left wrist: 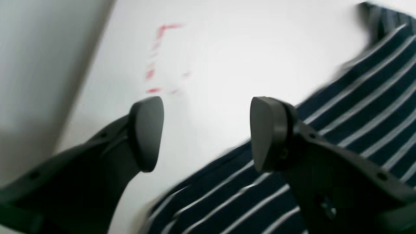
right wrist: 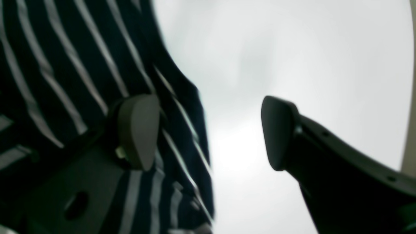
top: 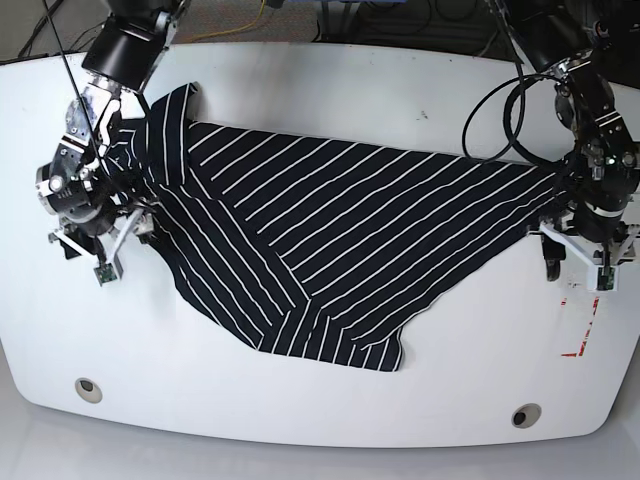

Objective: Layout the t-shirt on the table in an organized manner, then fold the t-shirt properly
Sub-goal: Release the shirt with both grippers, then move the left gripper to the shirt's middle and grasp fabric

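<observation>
Going across the base view from its left: the right gripper [top: 100, 238] hangs over the shirt's [top: 330, 220] edge by one sleeve, jaws spread with nothing between them; in its wrist view one finger [right wrist: 138, 130] sits above the stripes and the other over bare table [top: 300, 400], so it looks set to straddle the hem; the shirt lies crumpled and skewed across the middle of the table, one flap folded toward the front edge, so laying out seems unfinished; at the far side the left gripper [top: 580, 262] hovers at the opposite corner, jaws likewise apart and empty, near the red mark [top: 582, 340]; probably both will pinch and pull the cloth taut.
</observation>
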You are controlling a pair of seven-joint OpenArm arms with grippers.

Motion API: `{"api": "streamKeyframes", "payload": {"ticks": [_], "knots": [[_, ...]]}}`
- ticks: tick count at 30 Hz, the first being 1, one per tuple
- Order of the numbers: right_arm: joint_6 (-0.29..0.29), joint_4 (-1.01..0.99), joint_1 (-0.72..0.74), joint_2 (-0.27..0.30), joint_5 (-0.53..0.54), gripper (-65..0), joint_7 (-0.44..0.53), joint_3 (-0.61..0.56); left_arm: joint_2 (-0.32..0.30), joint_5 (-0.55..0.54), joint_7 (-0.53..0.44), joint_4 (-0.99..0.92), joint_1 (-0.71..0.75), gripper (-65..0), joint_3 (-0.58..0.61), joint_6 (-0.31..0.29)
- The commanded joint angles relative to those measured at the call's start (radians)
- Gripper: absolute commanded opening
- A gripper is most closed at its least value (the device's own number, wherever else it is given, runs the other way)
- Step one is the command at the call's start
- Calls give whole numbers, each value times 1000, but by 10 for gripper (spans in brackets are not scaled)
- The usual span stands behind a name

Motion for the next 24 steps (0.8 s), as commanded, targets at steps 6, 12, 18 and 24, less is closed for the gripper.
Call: {"api": "streamKeyframes", "payload": {"ticks": [6, 12, 18, 24], "knots": [[-2, -30, 94, -15, -6, -178, 16, 5, 29, -5, -22, 19, -66, -257, 44, 1], [-2, -33, 97, -12, -4, -178, 16, 5, 42, -7, -55, 19, -73, -257, 129, 1], [-2, -33, 95, -15, -4, -178, 16, 5, 62, -2, -108, 19, -70, -257, 259, 1], [-2, -33, 92, -17, -4, -178, 16, 5, 65, -2, -109, 16, -80, -257, 402, 4]]}}
